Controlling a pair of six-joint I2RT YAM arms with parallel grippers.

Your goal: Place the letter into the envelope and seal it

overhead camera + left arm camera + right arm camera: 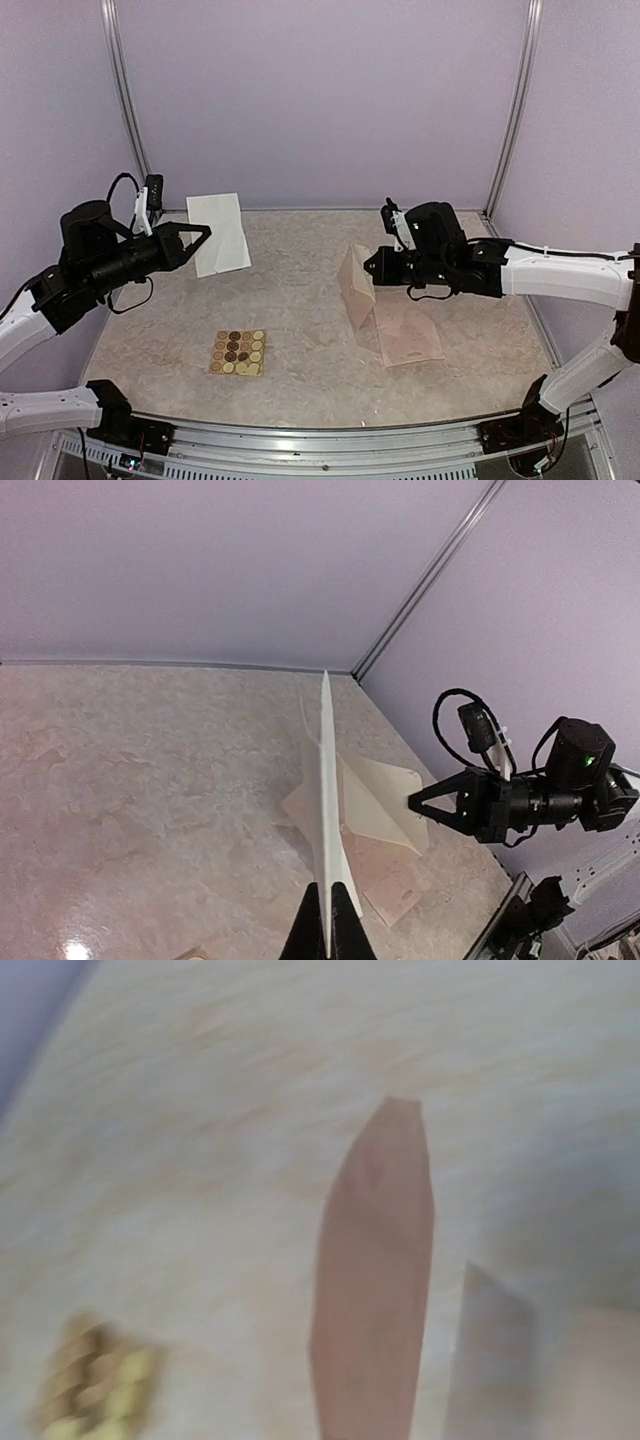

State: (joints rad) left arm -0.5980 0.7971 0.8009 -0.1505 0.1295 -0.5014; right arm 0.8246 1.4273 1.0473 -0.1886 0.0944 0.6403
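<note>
Lining up the insertion is the step in hand. The left gripper (203,238), left of centre in the top view, is holding the letter (222,225) up off the table (300,300). The right gripper (368,266), right of centre, is lifting one side of the envelope (405,338), so that part is standing up like a tent while the rest is lying flat toward the lower right. The two papers are well apart.

In the left wrist view the fingers (345,935) are pressing together on the sheet's lower edge, and the sheet is running edge-on up the middle of the frame. In that same view the right fingers are tapering to a point on the raised envelope edge, so they appear clamped on it; the right wrist view is too blurred to confirm this.

The next move, I judge, is calling for carrying the letter rightward and lowering its leading edge into the envelope's mouth, with the pocket held open. The sticker sheet (238,352) is lying at lower centre-left, untouched.
</note>
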